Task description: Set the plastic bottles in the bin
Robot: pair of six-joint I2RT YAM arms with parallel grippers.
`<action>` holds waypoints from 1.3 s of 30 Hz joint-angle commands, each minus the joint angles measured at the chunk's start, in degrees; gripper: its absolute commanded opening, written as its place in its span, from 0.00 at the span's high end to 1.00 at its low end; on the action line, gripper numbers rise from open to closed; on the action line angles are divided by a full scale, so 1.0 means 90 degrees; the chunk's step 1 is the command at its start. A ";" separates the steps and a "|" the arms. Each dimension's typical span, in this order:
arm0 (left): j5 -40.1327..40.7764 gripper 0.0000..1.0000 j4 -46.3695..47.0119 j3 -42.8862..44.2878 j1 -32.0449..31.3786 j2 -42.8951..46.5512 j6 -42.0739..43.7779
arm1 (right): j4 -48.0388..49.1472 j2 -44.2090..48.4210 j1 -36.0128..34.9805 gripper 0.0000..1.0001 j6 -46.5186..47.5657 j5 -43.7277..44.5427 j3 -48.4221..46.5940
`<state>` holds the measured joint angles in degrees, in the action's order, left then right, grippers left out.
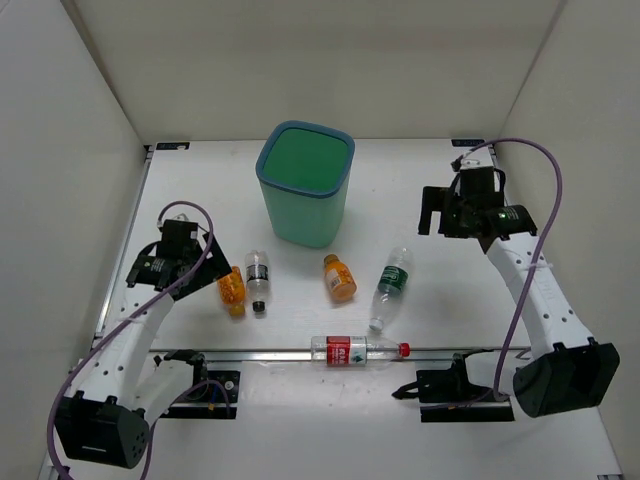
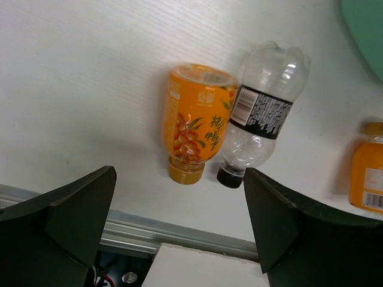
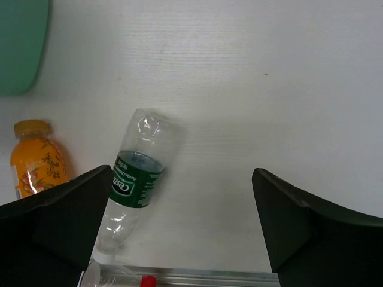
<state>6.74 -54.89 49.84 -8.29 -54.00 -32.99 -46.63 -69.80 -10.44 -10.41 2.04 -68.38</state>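
With left gripper [image 2: 179,197] and right gripper [image 3: 182,197] both gaping and empty, best to pinch the stubby orange plastic bottle [image 2: 196,116] across its labelled belly: probably light, slick, roll-prone.

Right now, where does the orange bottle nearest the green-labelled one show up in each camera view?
Top external: orange bottle mid-table, below the bin, left of the green-labelled bottle.
Left wrist: orange bottle cut off at the right edge.
Right wrist: orange bottle at the left edge, beside the green-labelled bottle.
Shared landmark: bin, top-right corner in left wrist, top-left in right wrist.
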 commanded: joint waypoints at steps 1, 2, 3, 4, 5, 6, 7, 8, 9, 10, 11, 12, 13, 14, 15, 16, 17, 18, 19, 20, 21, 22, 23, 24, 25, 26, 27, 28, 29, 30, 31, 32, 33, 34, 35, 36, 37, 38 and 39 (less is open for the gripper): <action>0.0031 0.02 0.0093 -0.0371 -0.0229 0.0189 -0.0249 | 0.0337 0.0392 0.0125 0.01 -0.0034 -0.0042 0.0126; 0.0080 0.01 0.0180 -0.0488 -0.0279 0.0209 -0.0337 | 0.0386 0.0479 0.0124 0.01 0.0024 -0.0090 0.0175; 0.0120 0.01 0.0268 -0.0673 -0.0347 0.0209 -0.0367 | 0.0512 0.0616 0.0124 0.01 0.0082 -0.0177 0.0263; 0.0062 0.02 0.0434 -0.0859 -0.0367 0.0189 -0.0387 | 0.0629 0.0704 0.0066 0.01 0.0209 -0.0169 0.0351; 0.0013 0.01 0.0706 -0.1044 -0.0300 0.0170 -0.0397 | 0.0689 0.0753 0.0008 0.01 0.0113 -0.0081 0.0371; -0.0007 0.01 0.0970 -0.1162 -0.0338 0.0141 -0.0406 | 0.0679 0.0744 0.0007 0.01 0.0054 0.0035 0.0361; -0.0123 0.01 0.1282 -0.1270 -0.0348 0.0053 -0.0416 | 0.0631 0.0715 0.0007 0.00 0.0054 0.0075 0.0332; -0.0086 0.02 0.1410 -0.1329 -0.0338 -0.0073 -0.0435 | 0.0611 0.0695 -0.0012 0.01 -0.0014 0.0143 0.0322; 0.0031 0.01 0.1547 -0.1358 -0.0483 -0.0161 -0.0445 | 0.0514 0.0656 -0.0090 0.01 -0.0005 0.0183 0.0303; 0.0216 0.01 0.1636 -0.1378 -0.0533 -0.0288 -0.0513 | 0.0446 0.0617 -0.0081 0.01 0.0014 0.0096 0.0303; 0.0314 0.01 0.1772 -0.1417 -0.0553 -0.0434 -0.0504 | 0.0416 0.0617 -0.0119 0.01 0.0005 0.0095 0.0312; 0.0306 0.02 0.1947 -0.1437 -0.0553 -0.0484 -0.0465 | 0.0416 0.0627 -0.0149 0.01 -0.0024 0.0076 0.0342; 0.0305 0.03 0.2036 -0.1524 -0.0514 -0.0581 -0.0484 | 0.0445 0.0588 -0.0207 0.01 -0.0073 0.0201 0.0400; 0.0296 0.04 0.2307 -0.1660 -0.0495 -0.0669 -0.0475 | 0.0484 0.0636 -0.0266 0.01 -0.0093 0.0174 0.0449; 0.0373 0.07 0.2455 -0.1690 -0.0485 -0.0709 -0.0494 | 0.0494 0.0675 -0.0372 0.01 -0.0170 0.0231 0.0469; 0.0393 0.10 0.2650 -0.1739 -0.0465 -0.0777 -0.0475 | 0.0532 0.0714 -0.0393 0.01 -0.0200 0.0300 0.0546; 0.0442 0.12 0.2778 -0.1797 -0.0465 -0.0845 -0.0513 | 0.0562 0.0753 -0.0451 0.00 -0.0239 0.0291 0.0595; 0.0481 0.16 0.3001 -0.1885 -0.0484 -0.0923 -0.0533 | 0.0582 0.0792 -0.0461 0.01 -0.0288 0.0300 0.0634; 0.0452 0.23 0.3187 -0.1934 -0.0446 -0.0963 -0.0582 | 0.0601 0.0764 -0.0423 0.01 -0.0336 0.0194 0.0712; 0.0433 0.28 0.3353 -0.2002 -0.0426 -0.1021 -0.0563 | 0.0601 0.0821 -0.0355 0.01 -0.0366 0.0087 0.0761; 0.0365 0.30 0.3423 -0.2013 -0.0397 -0.1128 -0.0563 | 0.0601 0.0880 -0.0354 0.00 -0.0386 0.0095 0.0839; 0.0335 0.36 0.3511 -0.2003 -0.0406 -0.1216 -0.0563 | 0.0572 0.0919 -0.0325 0.01 -0.0415 0.0066 0.0840; 0.0325 0.46 0.3453 -0.1964 -0.0397 -0.1246 -0.0505 | 0.0562 0.0920 -0.0305 0.01 -0.0463 0.0124 0.0927; 0.0315 0.49 0.3375 -0.1829 -0.0387 -0.1266 -0.0494 | 0.0494 0.0949 -0.0276 0.01 -0.0474 0.0115 0.0928; 0.0460 0.58 0.3143 -0.1547 -0.0464 -0.1237 -0.0456 | 0.0426 0.0959 -0.0237 0.01 -0.0493 0.0134 0.1015; 0.0510 0.61 0.2831 -0.1419 -0.0484 -0.1208 -0.0426 | 0.0416 0.0988 -0.0227 0.01 -0.0551 0.0144 0.1025; 0.0772 0.63 0.2547 -0.1050 -0.0514 -0.1053 -0.0368 | 0.0396 0.1017 -0.0179 0.00 -0.0581 0.0105 0.1112; 0.0919 0.63 0.2400 -0.0650 -0.0524 -0.0858 -0.0261 | 0.0435 0.1056 -0.0178 0.01 -0.0639 0.0076 0.1152; 0.1017 0.64 0.2137 -0.0385 -0.0504 -0.0759 -0.0212 | 0.0484 0.1047 -0.0178 0.01 -0.0698 -0.0079 0.1249; 0.1125 0.65 0.1960 0.0111 -0.0543 -0.0594 -0.0095 | 0.0552 0.1095 -0.0207 0.01 -0.0737 -0.0177 0.1347; 0.1184 0.65 0.1939 0.0638 -0.0621 -0.0457 0.0032 | 0.0610 0.1066 -0.0304 0.01 -0.0747 -0.0140 0.1435; 0.1204 0.62 0.1968 0.1185 -0.0699 -0.0417 0.0207 | 0.0592 0.1056 -0.0373 0.01 -0.0786 -0.0149 0.1474; 0.1214 0.61 0.2065 0.1403 -0.0960 -0.0407 0.0306 | 0.0601 0.1085 -0.0403 0.01 -0.0844 -0.0062 0.1504; 0.1291 0.62 0.2114 0.1995 -0.1272 -0.0542 0.0481 | 0.0698 0.1066 -0.0451 0.01 -0.0854 -0.0080 0.1533; 0.1475 0.61 0.2221 0.2474 -0.1643 -0.0746 0.0627 | 0.0699 0.1037 -0.0481 0.01 -0.0864 -0.0100 0.1572; 0.1574 0.61 0.2425 0.2769 -0.1792 -0.0913 0.0812 | 0.0738 0.1017 -0.0462 0.01 -0.0922 -0.0129 0.1592; 0.1643 0.60 0.2708 0.3169 -0.1996 -0.1195 0.0882 | 0.0777 0.1046 -0.0481 0.01 -0.0933 -0.0168 0.1650; 0.1440 0.60 0.2846 0.3521 -0.2047 -0.1517 0.0950 | 0.0835 0.1047 -0.0500 0.01 -0.0952 -0.0168 0.1679; 0.1168 0.60 0.3060 0.3911 -0.2047 -0.1858 0.0980 | 0.0855 0.1085 -0.0510 0.01 -0.0972 -0.0149 0.1689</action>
<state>17.93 -31.62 78.63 -25.15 -64.23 -28.18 -42.06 -61.14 -14.57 -17.52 1.13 -53.43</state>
